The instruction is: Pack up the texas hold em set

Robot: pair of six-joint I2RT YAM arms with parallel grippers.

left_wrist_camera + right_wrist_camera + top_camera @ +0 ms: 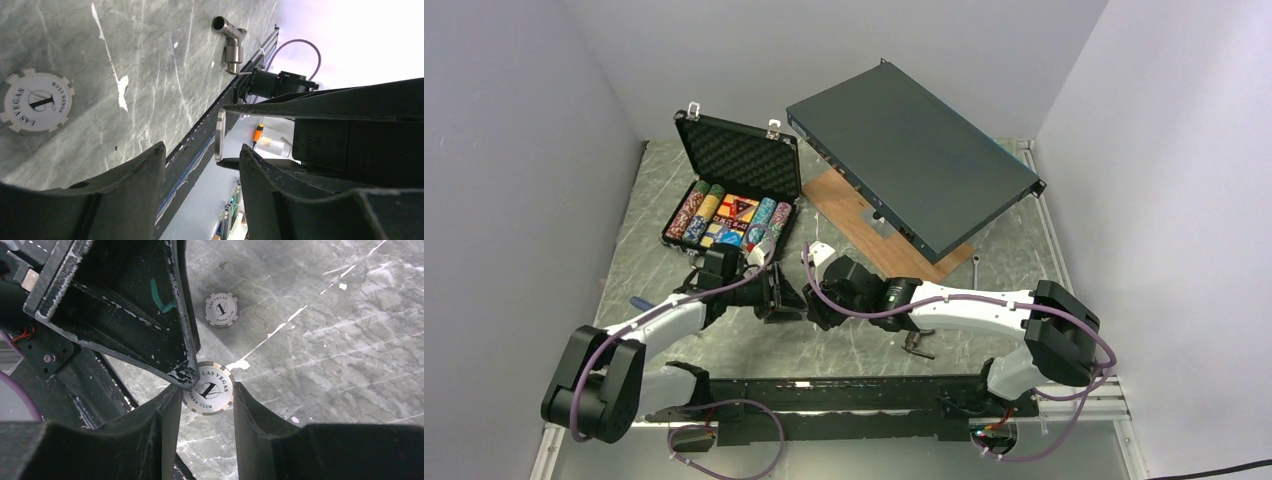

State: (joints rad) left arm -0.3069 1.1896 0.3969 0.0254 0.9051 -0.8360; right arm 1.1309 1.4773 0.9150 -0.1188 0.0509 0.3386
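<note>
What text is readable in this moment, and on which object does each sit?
"LAS VEGAS", "1", "POKER CLUB": white chip in the right gripper.
"LAS VEGAS", "1", "POKER CLUB": second white chip, flat on the table.
Chips in the briefcase: too small to read.

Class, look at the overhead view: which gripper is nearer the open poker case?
Left. The left gripper sits just in front of the near right corner of the poker case; the right gripper, shut on a white chip, meets it from farther right.
</note>
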